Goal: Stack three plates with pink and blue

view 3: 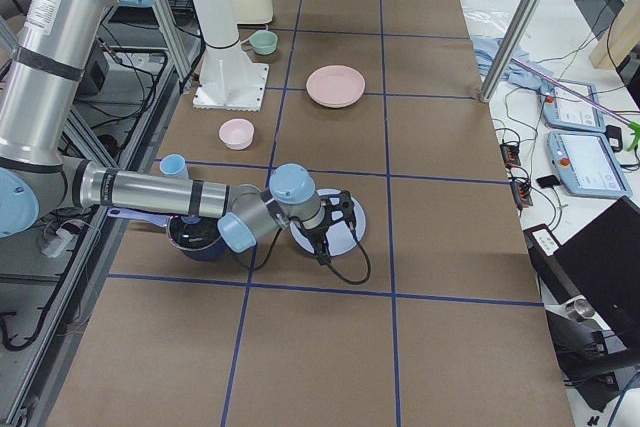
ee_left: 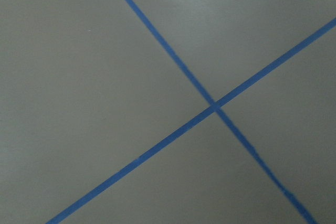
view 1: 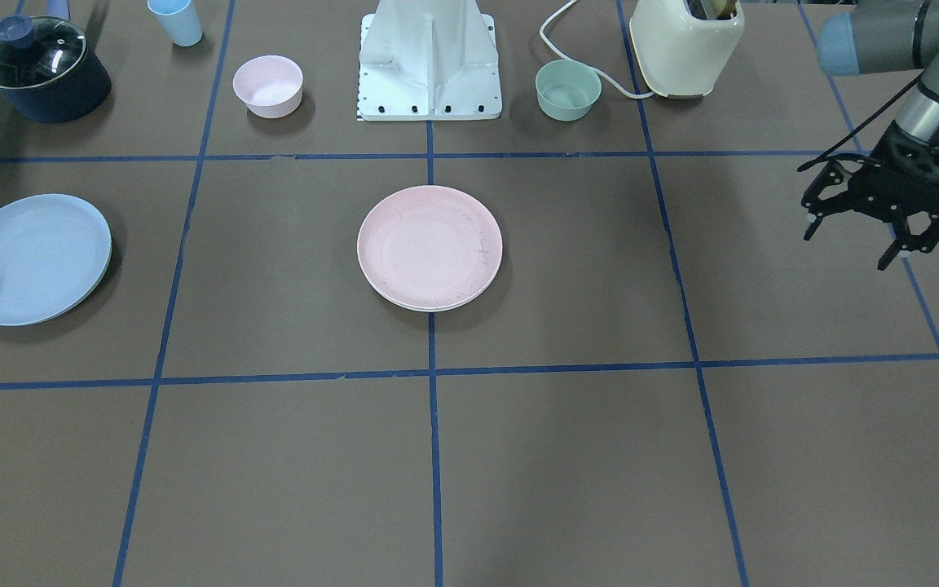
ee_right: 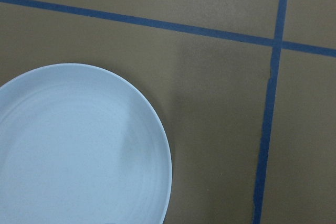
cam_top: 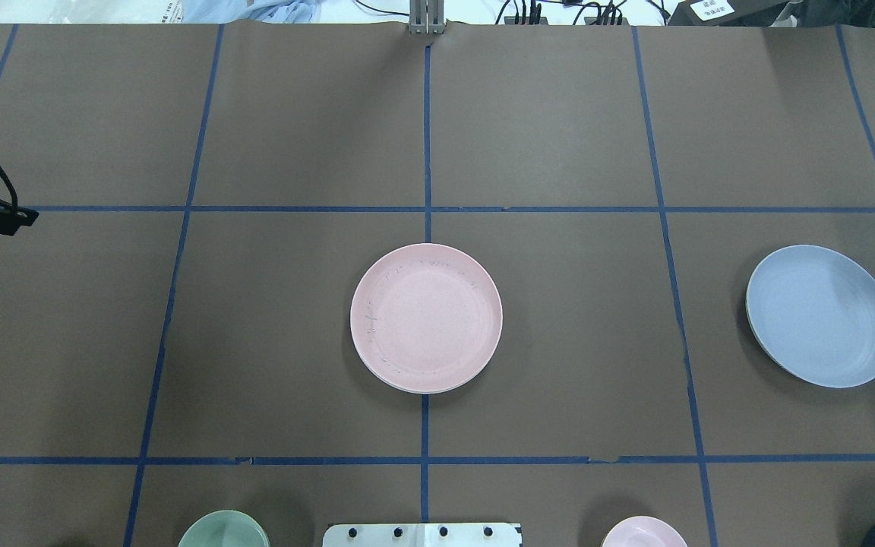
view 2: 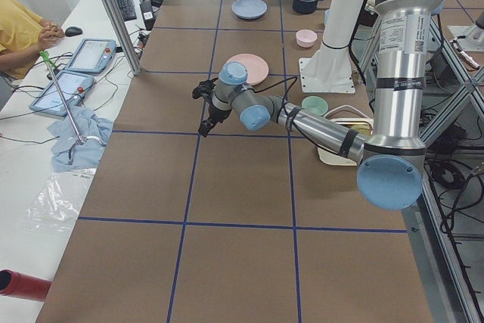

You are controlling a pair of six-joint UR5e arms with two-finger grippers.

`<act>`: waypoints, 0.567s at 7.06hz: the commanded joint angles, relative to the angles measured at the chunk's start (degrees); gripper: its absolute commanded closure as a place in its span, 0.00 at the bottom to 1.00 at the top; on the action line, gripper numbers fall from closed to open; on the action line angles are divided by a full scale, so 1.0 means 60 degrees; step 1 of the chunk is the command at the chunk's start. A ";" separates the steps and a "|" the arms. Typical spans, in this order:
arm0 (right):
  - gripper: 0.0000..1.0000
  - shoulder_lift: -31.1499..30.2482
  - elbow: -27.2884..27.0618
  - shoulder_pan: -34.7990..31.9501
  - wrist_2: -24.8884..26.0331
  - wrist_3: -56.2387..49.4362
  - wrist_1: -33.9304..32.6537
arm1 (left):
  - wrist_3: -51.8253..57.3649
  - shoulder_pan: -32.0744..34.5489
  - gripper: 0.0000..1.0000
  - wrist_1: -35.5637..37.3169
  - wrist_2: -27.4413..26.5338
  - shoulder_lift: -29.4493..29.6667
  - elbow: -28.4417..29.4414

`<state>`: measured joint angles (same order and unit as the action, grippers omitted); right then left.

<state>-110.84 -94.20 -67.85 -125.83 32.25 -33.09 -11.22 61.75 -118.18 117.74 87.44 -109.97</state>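
Judging the blue plate (cam_top: 821, 315), well apart from the pink plate (cam_top: 426, 317), light, stiff, slippery; favouring a rim pinch. Holding left fingers (view 1: 903, 251) apart; failing to tell for right fingers (view 3: 330, 232).

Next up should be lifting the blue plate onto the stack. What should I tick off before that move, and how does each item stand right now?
1. Pink plate seated squarely on the cream plate: ok, only a thin pale rim shows beneath it.
2. Top of the pink plate free to take another plate: ok.
3. Blue plate has nothing on it: ok.
4. Left pincer away from the stack: ok, it hangs open and empty over bare table.
5. Right pincer above the blue plate: ok, its wrist camera looks down on the plate's edge.
6. Right pincer open for the grasp: ok.
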 commanded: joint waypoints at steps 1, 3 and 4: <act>0.12 0.0060 0.0525 0.1298 0.1015 0.1405 0.1207 | 0.0229 0.0153 0.00 -0.0006 0.0035 -0.0130 -0.0026; 0.37 0.0060 0.0627 0.1653 0.1137 0.1436 0.1222 | 0.0170 0.0153 0.00 -0.0006 0.0035 -0.0144 -0.0041; 0.47 0.0147 0.0627 0.1756 0.1166 0.1436 0.1208 | 0.0156 0.0153 0.00 -0.0006 0.0035 -0.0144 -0.0055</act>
<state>-110.36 -90.60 -58.34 -119.19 40.68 -25.87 -10.14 62.65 -118.21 117.95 86.60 -110.24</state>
